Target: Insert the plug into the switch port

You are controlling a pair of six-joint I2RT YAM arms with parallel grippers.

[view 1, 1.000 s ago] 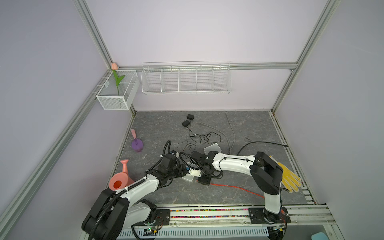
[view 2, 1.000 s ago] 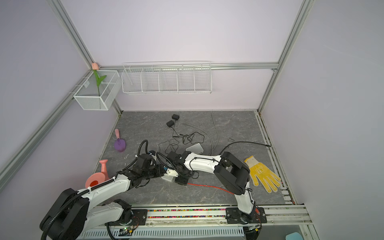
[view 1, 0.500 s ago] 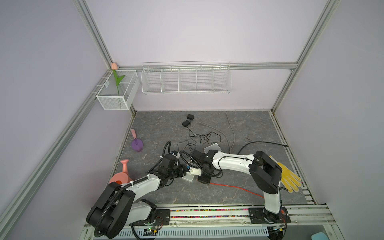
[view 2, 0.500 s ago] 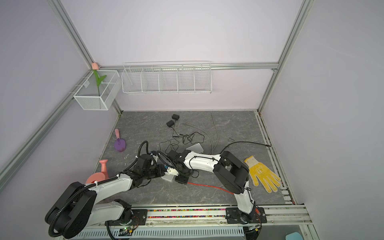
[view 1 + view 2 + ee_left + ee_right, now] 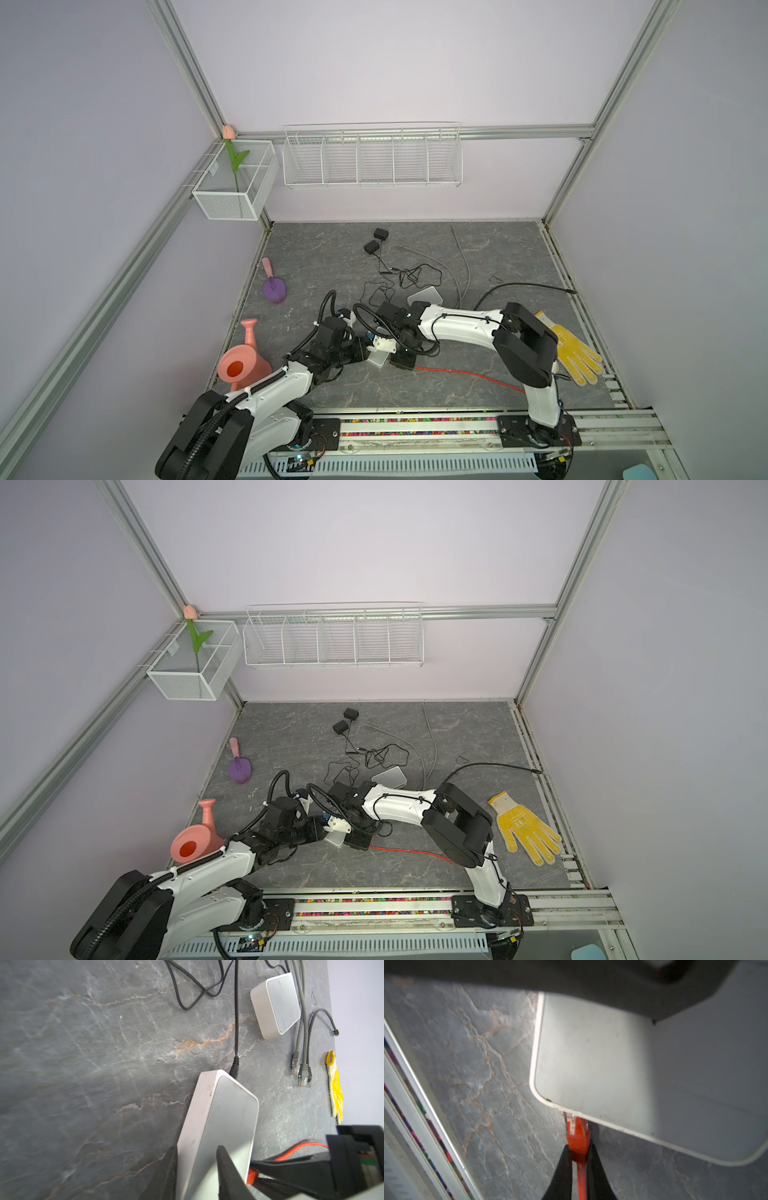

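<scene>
- The switch (image 5: 224, 1115), a flat white box, lies on the grey stone-pattern table (image 5: 332, 257) towards its front edge. The base rail (image 5: 415, 426) runs across just in front of the switch.
- The left gripper (image 5: 196, 1150) is clamped on the switch's near end, with one finger against its side and one across its top face.
- The right gripper (image 5: 579, 1147) pinches the orange plug (image 5: 576, 1132) by its boot. The plug's clear tip meets the switch's edge beside a rounded corner, but I cannot tell whether it is seated.
- The red cable (image 5: 469, 375) trails from the switch along the table's front.
- A black lead (image 5: 235, 1043) enters the switch's far end.
- Room is tight behind the switch, where a second white box (image 5: 276, 1003) and two grey cable ends (image 5: 304, 1073) lie.
- Well apart from the switch are a yellow glove (image 5: 575, 353) on the right arm's side and a pink watering can (image 5: 245, 361) and a purple trowel (image 5: 274, 289) on the left arm's side.
- There is bare table between the switch and the trowel.
- Lilac walls on aluminium framing enclose the table.
</scene>
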